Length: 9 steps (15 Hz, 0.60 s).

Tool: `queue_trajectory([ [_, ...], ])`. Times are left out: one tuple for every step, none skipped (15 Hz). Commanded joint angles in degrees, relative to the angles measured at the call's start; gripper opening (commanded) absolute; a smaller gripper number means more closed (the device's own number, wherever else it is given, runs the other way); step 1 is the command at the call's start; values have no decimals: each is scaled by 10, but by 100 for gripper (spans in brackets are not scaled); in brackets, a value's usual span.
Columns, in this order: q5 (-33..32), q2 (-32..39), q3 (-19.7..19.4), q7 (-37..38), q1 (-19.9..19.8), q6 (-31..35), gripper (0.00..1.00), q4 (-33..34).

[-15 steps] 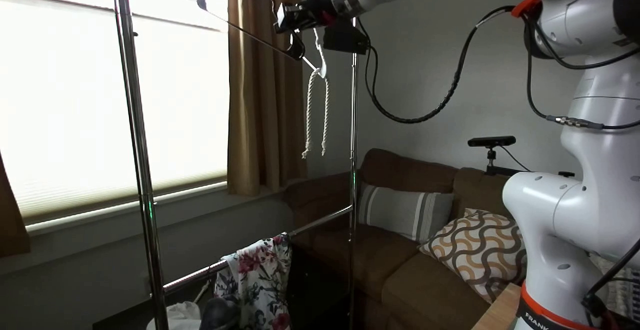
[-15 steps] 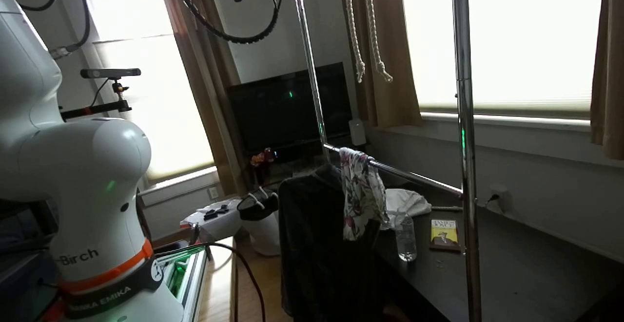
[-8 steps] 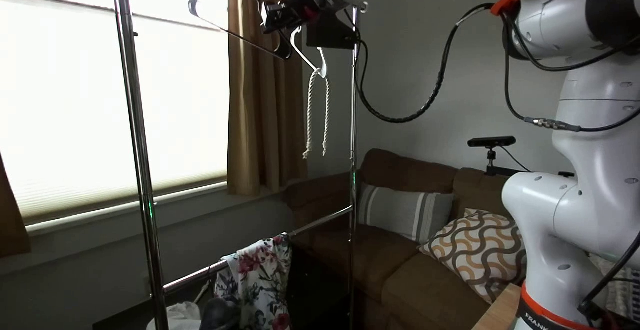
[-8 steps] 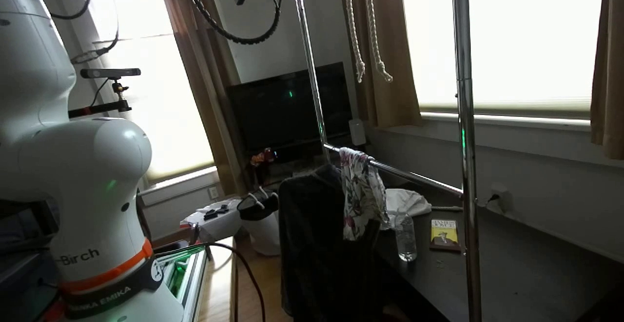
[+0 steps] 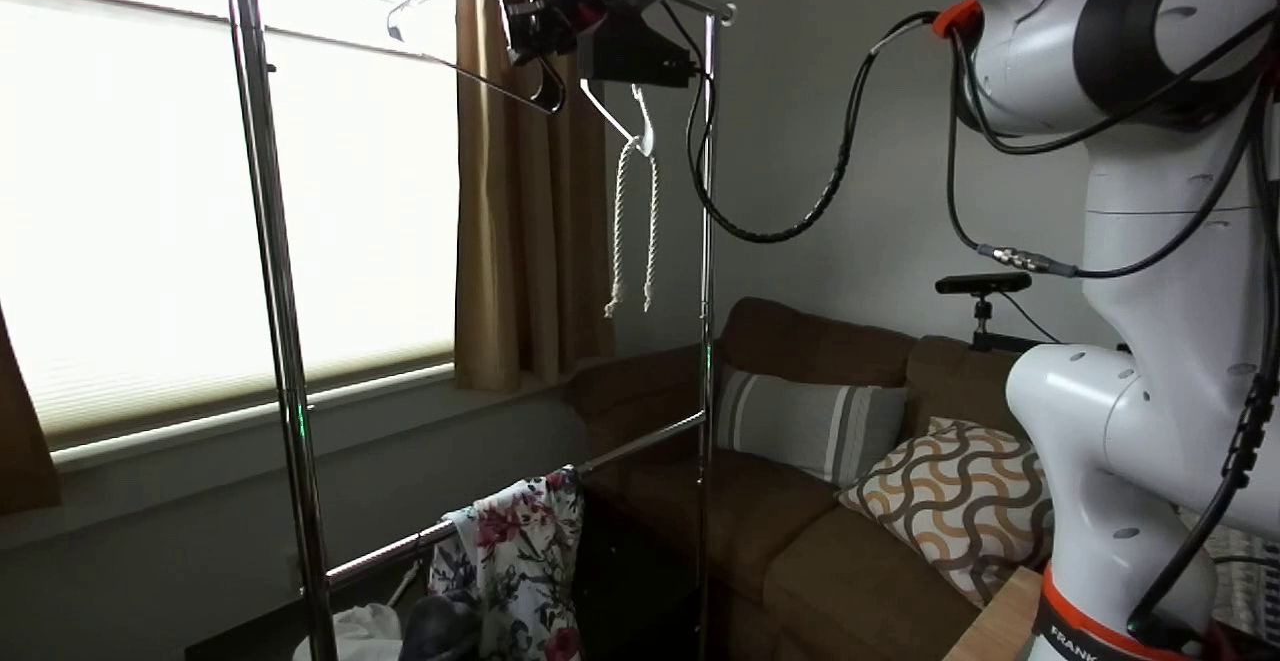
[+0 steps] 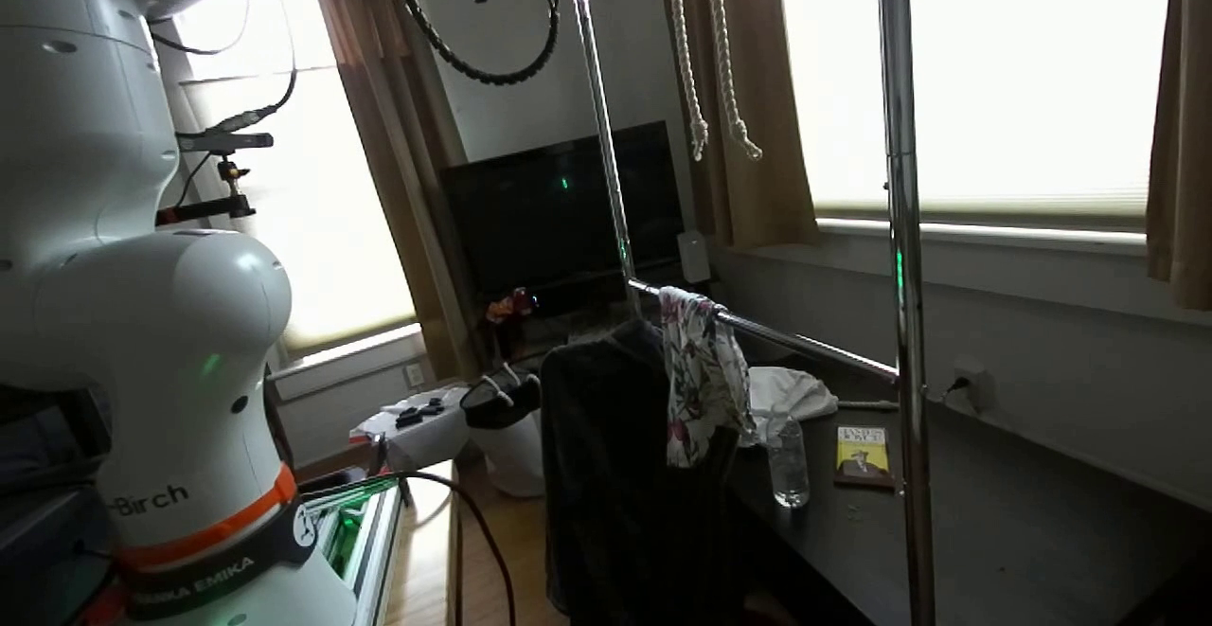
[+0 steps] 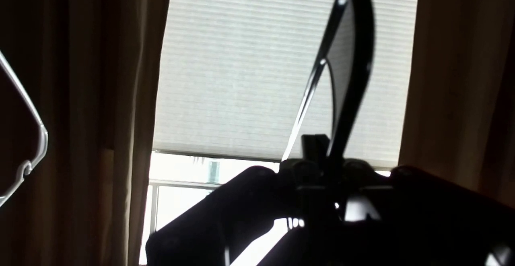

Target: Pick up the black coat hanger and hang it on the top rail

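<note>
In the wrist view, the gripper (image 7: 330, 169), jaws nearly together, pinches the black coat hanger (image 7: 360, 67). In an exterior view, the hanger tilts near the top rail (image 5: 700, 4) (hook contact unclear). In an exterior view, floral cloth (image 6: 699, 370) drapes the lower crossbar (image 6: 805, 344).

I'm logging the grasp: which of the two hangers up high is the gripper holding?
The black coat hanger: it alone is clamped in the gripper. The white hanger, with rope hanging from it, is outside that grip.
</note>
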Motion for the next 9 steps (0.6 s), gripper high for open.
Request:
queue_trajectory([
  [59,63,0,-70,-28,51,1,105],
  [67,75,1,-81,-34,62,1,123],
  [76,85,3,-96,-41,73,1,139],
  [83,95,5,-107,-47,83,16,154],
  [87,105,5,-114,-52,93,31,169],
  [92,112,6,-120,-57,101,37,183],
  [95,116,7,-124,-61,108,45,193],
  [97,120,8,-128,-65,112,52,203],
  [98,117,8,-129,-67,115,61,207],
])
